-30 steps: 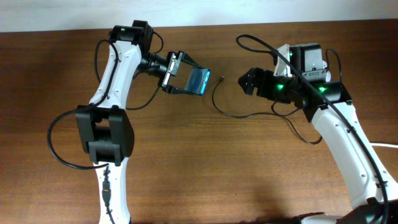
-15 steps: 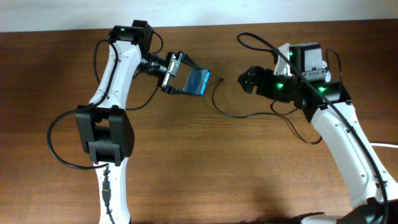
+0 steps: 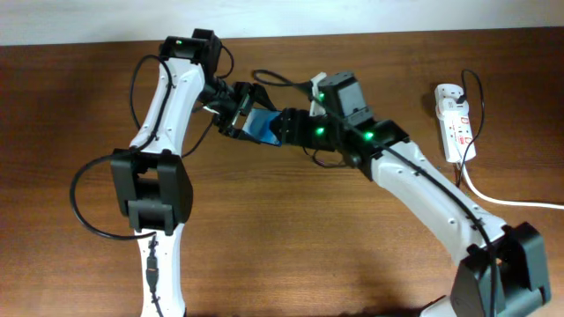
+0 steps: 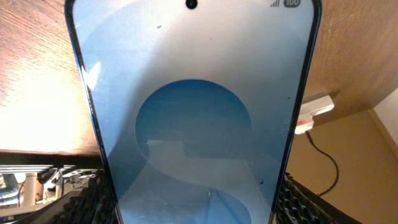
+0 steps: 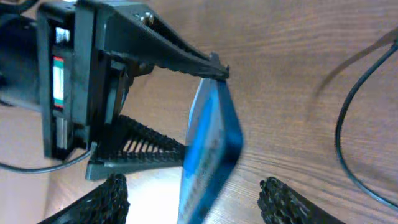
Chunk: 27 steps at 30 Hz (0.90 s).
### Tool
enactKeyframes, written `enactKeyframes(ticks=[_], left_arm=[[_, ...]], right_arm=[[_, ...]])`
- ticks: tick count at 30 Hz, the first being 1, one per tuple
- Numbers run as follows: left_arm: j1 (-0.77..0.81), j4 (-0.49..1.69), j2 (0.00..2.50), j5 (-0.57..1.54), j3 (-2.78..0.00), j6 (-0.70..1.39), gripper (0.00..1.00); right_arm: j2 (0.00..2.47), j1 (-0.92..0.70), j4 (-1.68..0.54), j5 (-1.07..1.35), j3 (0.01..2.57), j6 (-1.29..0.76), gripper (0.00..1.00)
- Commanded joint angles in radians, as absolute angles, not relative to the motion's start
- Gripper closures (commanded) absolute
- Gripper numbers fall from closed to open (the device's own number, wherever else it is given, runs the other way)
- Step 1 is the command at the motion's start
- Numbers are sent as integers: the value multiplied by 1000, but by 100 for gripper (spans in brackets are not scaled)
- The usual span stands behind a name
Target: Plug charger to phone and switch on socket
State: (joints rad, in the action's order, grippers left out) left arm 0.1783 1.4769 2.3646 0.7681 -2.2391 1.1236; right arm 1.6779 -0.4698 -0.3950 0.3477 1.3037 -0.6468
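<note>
My left gripper (image 3: 248,117) is shut on the phone (image 3: 263,127), a blue-screened smartphone held above the table at the back centre. In the left wrist view the phone (image 4: 193,112) fills the frame between the fingers (image 4: 193,214). My right gripper (image 3: 285,129) is open right at the phone's free end. In the right wrist view its fingers (image 5: 194,198) straddle the phone's edge (image 5: 211,130) without closing on it. A length of the charger's thin black cable (image 5: 339,134) curves over the table to the right. Its plug tip is hidden. The white socket (image 3: 455,119) lies at the far right.
The socket's thick white cord (image 3: 507,198) runs off to the right edge. A thin black cable (image 3: 477,114) loops beside the socket. The socket also shows in the left wrist view (image 4: 314,111). The right arm (image 3: 414,189) spans the middle of the wooden table.
My right arm has swung left from over the socket to the phone, uncovering the socket. The left gripper has tilted the phone slightly and still holds it.
</note>
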Motion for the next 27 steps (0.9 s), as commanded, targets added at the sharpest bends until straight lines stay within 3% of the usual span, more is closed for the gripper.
enactKeyframes(ticks=[1, 6, 13, 18, 25, 27], left_arm=[[209, 1479, 2362, 760, -2270, 1136, 100], [228, 1479, 2362, 761, -2270, 1137, 100], [228, 1479, 2362, 762, -2270, 1136, 100], [228, 1480, 2362, 762, -2270, 1136, 100], [228, 1479, 2362, 762, -2270, 1136, 100], [228, 1479, 2362, 762, -2270, 1136, 100]], right_arm=[[1706, -500, -374, 284, 1324, -672, 35], [1708, -551, -366, 184, 1324, -694, 52], [1724, -577, -386, 126, 1323, -694, 61], [1735, -577, -388, 126, 1323, -694, 77], [1735, -576, -388, 126, 1323, -694, 88], [1735, -575, -387, 125, 1323, -693, 96]])
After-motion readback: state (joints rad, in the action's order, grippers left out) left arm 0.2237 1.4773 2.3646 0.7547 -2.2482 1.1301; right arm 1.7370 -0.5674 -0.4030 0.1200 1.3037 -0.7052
